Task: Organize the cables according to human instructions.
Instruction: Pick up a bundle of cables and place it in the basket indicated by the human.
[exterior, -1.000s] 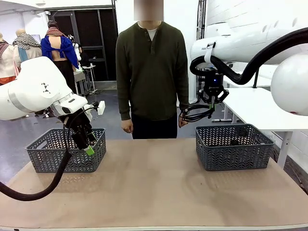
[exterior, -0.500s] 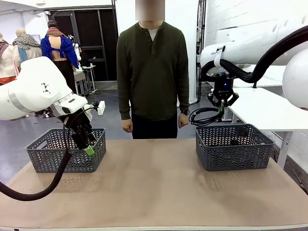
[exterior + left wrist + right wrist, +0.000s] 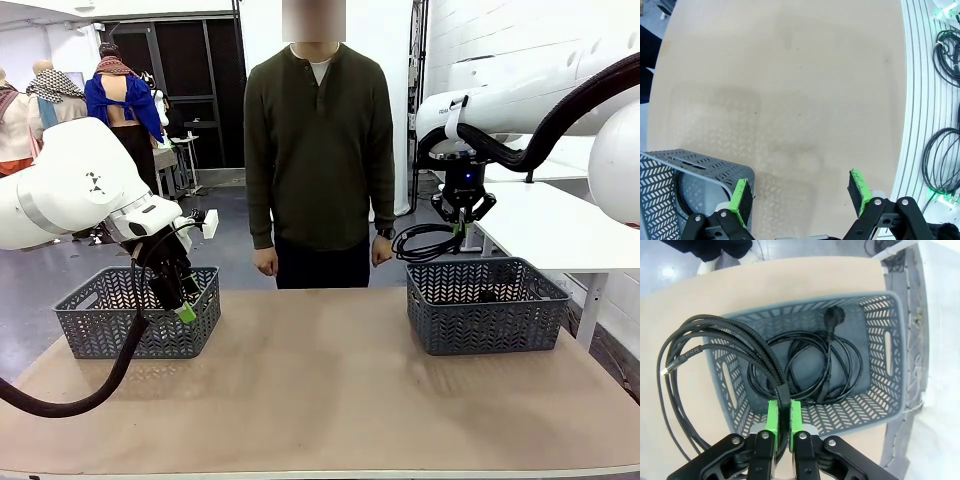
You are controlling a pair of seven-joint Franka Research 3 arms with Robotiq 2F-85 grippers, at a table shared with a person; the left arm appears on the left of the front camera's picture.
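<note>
The right gripper (image 3: 782,415) (jaws clamped) grasps a coiled black braided cable (image 3: 715,347), which hangs above the grey plastic lattice basket (image 3: 885,347). The left gripper (image 3: 800,192) stands wide apart, grasping nothing.

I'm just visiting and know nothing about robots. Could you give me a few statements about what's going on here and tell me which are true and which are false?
1. The right hand is shut on a coiled black cable. True.
2. The right basket has nothing in it. False: a black cable with a plug already lies inside.
3. The left hand is holding a cable. False: its jaws stand open with nothing between them.
4. The held cable hangs above the right basket, not yet in it. True.
5. The person is reaching for the held cable. False: both arms hang at the person's sides.
</note>
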